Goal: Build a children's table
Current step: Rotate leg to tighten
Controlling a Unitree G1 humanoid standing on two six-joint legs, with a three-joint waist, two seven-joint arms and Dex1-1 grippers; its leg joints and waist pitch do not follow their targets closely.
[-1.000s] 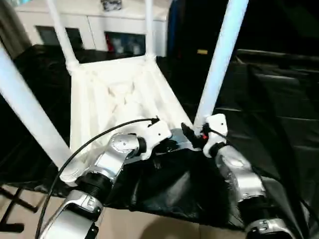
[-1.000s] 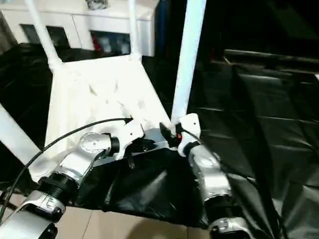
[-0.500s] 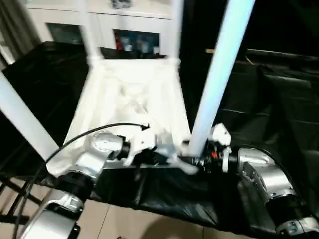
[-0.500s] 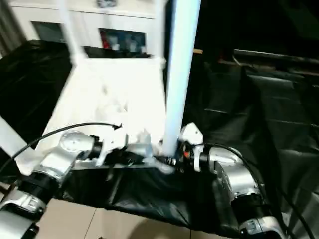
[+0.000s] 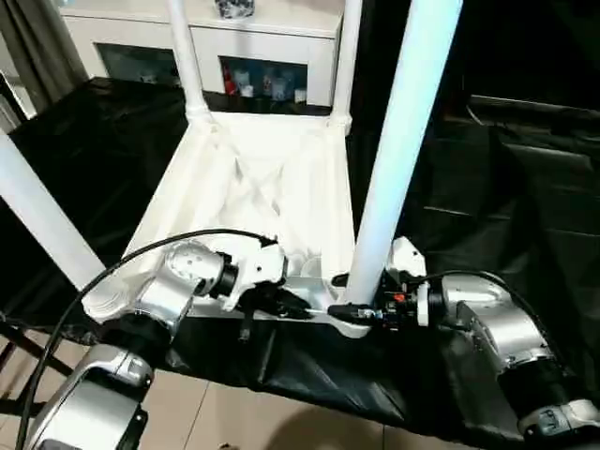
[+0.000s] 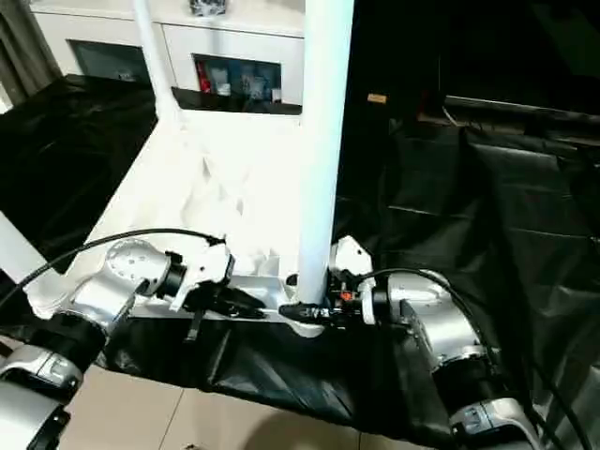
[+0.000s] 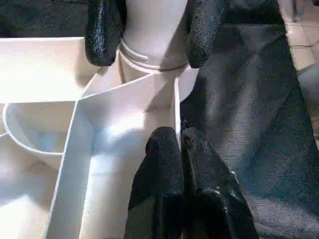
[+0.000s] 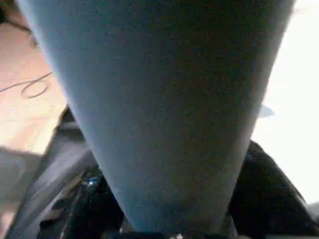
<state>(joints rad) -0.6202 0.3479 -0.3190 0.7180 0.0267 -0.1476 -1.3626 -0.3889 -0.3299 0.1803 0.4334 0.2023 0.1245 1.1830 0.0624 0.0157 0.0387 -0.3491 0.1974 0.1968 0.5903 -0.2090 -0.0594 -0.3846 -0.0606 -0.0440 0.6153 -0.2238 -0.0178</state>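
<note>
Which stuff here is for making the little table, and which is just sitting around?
For the table:
- tabletop, upside down
- four legs: near right leg, near left leg, far left leg, far right leg

Just around:
- black sheet under the work
- white cabinet behind
- cable on the left arm

Black sheeting [image 5: 525, 187]; white cabinet [image 5: 272, 52] behind, contents unclear.

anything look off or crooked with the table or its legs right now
Nothing stands out. The tabletop lies upside down on the black sheet with all four legs standing in its corner sockets. The right gripper straddles the near right leg's base, and the left gripper is shut on the rim beside it.
</note>
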